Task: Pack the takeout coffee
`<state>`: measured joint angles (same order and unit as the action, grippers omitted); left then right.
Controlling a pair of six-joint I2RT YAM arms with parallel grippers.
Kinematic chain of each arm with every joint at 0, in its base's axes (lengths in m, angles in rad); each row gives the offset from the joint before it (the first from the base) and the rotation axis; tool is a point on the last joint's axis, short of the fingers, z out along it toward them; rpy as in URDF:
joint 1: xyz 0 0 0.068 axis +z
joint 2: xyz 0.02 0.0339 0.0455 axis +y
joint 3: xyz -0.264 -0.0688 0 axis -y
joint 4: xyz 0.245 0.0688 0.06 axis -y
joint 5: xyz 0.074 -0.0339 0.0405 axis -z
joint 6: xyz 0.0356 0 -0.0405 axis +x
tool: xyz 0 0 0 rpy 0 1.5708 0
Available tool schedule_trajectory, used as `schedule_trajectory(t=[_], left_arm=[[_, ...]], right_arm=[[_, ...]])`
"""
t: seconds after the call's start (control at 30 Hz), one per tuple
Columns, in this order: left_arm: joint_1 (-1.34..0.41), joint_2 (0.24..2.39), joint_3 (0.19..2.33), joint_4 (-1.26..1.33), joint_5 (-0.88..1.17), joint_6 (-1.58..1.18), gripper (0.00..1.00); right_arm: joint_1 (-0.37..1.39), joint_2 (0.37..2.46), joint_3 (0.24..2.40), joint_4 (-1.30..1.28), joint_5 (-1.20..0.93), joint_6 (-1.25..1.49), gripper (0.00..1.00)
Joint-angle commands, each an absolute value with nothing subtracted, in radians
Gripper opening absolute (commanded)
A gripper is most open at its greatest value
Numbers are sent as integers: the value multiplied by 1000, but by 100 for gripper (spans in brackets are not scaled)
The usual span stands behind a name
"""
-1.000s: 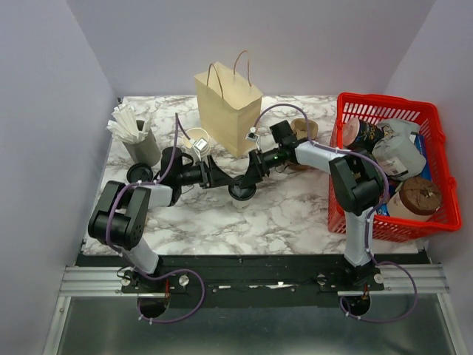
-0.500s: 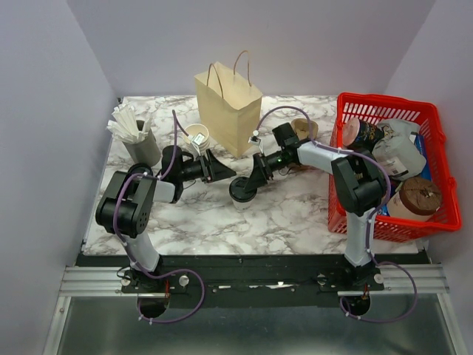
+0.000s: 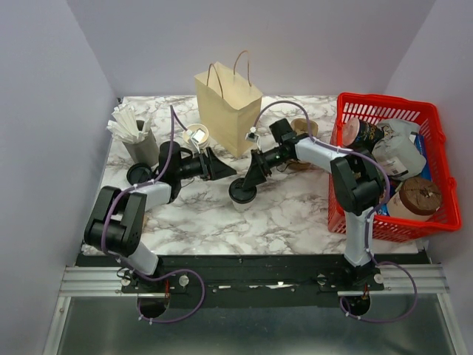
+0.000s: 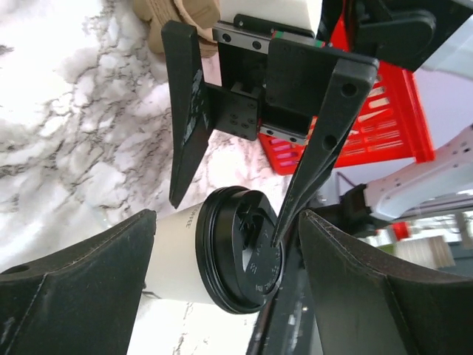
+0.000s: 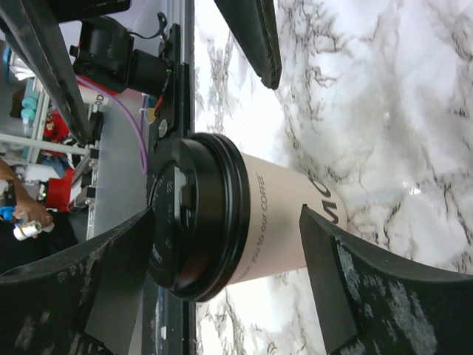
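The takeout coffee (image 3: 242, 191), a white paper cup with a black lid, stands on the marble table in front of the tan paper bag (image 3: 230, 102). My right gripper (image 3: 249, 180) is open, with one jaw above the lid and the other beside the cup and not pressing it; in the right wrist view the cup (image 5: 255, 222) sits between them. My left gripper (image 3: 220, 170) is open and empty, a little to the cup's left. In the left wrist view the cup (image 4: 181, 255) lies ahead between my fingers, with the right gripper's fingers (image 4: 186, 129) over it.
A red basket (image 3: 341, 185) full of containers stands on the right. A stack of lidless white cups (image 3: 197, 137), a grey holder of stirrers (image 3: 140, 144) and loose black lids (image 3: 138, 174) are at the back left. A brown cup (image 3: 303, 128) stands behind the right arm.
My left gripper has risen a little, still beside the cup. The right gripper stays open at the cup. The cup has not moved.
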<state>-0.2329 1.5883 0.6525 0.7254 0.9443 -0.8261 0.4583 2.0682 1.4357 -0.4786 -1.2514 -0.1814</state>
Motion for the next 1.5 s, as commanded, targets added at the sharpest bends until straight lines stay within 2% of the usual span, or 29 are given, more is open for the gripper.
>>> schedule_trajectory(t=[0.0,0.47,0.67,0.87,1.0,1.17,1.47], left_arm=[[-238,1505,670,500,881,-634,87],[-218,1215,597,210,749,-571,87],[-210,1146,548,152,716,-591,88],[-198,1222,561,166,773,-586,89],[-198,1264,534,276,808,-643,88],[-198,1282,485,388,860,-684,88],[-212,1316,451,468,880,-713,87]], right_arm=[[488,2138,1499,-531,-1295,-238,85],[587,2212,1604,-520,-1324,-232,81],[554,2137,1583,-360,-1273,-67,93],[479,1944,1396,-183,-1141,140,99],[456,1840,1237,-86,-1089,285,98],[449,1810,1108,-55,-1056,301,92],[426,1831,1072,-66,-1041,268,85]])
